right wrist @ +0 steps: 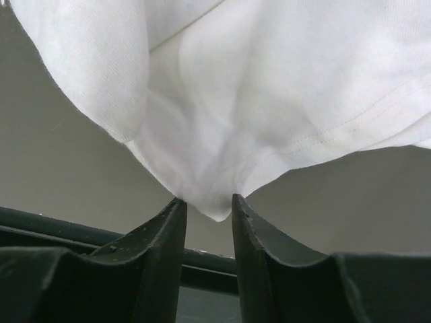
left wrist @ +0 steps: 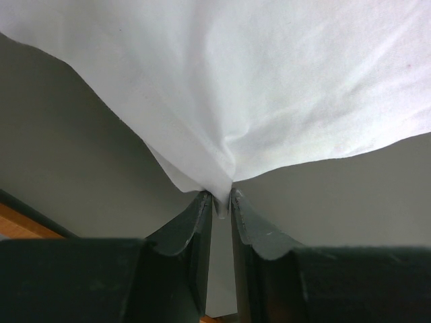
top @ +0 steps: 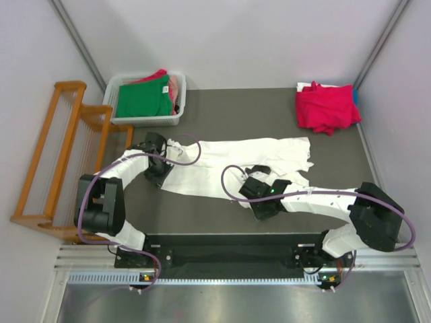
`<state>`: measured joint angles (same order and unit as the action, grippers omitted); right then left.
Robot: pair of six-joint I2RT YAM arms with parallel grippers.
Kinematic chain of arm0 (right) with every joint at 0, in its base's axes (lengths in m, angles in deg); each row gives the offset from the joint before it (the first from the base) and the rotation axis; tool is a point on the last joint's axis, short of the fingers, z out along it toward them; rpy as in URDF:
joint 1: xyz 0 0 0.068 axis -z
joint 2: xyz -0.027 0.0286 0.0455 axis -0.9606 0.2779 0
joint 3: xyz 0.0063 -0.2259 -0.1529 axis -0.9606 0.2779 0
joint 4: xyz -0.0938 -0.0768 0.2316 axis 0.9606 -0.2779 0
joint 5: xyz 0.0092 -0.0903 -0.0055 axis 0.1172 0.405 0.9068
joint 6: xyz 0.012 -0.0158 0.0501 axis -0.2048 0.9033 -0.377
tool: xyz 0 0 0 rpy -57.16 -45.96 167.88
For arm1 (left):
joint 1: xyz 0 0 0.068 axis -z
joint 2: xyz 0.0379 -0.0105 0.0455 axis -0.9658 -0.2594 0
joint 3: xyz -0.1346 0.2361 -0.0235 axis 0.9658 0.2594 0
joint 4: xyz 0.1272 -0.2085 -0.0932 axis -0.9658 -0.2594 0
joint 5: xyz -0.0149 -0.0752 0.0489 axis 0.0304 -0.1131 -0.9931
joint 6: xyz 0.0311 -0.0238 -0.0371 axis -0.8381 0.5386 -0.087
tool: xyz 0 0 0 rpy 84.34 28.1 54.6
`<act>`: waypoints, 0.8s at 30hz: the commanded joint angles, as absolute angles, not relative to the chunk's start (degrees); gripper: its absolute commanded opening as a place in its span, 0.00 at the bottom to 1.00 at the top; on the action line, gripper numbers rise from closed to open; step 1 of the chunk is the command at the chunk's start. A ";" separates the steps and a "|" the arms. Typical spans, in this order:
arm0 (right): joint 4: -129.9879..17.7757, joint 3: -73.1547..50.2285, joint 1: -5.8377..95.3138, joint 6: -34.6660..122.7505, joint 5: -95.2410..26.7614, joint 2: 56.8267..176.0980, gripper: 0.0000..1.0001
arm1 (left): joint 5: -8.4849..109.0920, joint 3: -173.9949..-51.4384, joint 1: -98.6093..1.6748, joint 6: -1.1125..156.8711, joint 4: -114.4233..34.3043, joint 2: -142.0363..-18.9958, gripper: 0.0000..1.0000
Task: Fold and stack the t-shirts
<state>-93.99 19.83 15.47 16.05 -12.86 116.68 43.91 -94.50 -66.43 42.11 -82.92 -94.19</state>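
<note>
A white t-shirt (top: 236, 158) lies stretched out flat across the middle of the dark table. My left gripper (top: 160, 176) is at its left near corner and is shut on a pinch of the white cloth (left wrist: 222, 134), with the fingertips (left wrist: 202, 205) nearly together. My right gripper (top: 261, 204) is at the shirt's near edge right of centre, closing on a bunched fold of the white cloth (right wrist: 222, 155). A folded red t-shirt (top: 326, 108) lies at the far right corner.
A white basket (top: 176, 118) holding green and red shirts stands at the far left. A wooden rack (top: 57, 155) stands beside the table's left edge. The dark table (top: 222, 215) shows bare in front of the shirt.
</note>
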 commanded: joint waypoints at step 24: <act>-110.35 20.49 9.27 4.81 -7.09 99.37 0.00 | 45.20 -99.96 -66.70 40.55 -91.64 -85.80 0.24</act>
